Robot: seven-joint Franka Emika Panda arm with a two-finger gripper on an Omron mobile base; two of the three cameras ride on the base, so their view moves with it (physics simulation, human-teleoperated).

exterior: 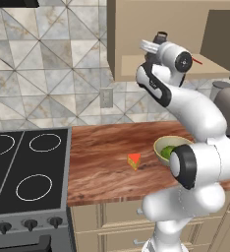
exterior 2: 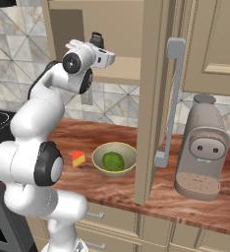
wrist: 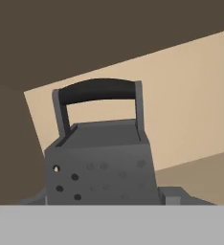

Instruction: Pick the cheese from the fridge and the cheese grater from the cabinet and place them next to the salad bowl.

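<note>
1. Inside the open cabinet [exterior: 136,44], the gripper [wrist: 102,201] reaches in at shelf height, its jaws at the cheese grater [wrist: 100,153].
2. The grater is between the jaws, tilted and very close; whether the fingertips touch it I cannot tell.
3. Its black handle sits above the jaws.
4. Well below the jaws, the cheese [exterior: 134,160] lies on the wooden counter [exterior: 102,162].
5. The salad bowl [exterior 2: 114,159] rests just beside the cheese, apart from it.
6. A grey appliance [exterior 2: 201,147] stands beyond the open cabinet door.
</note>
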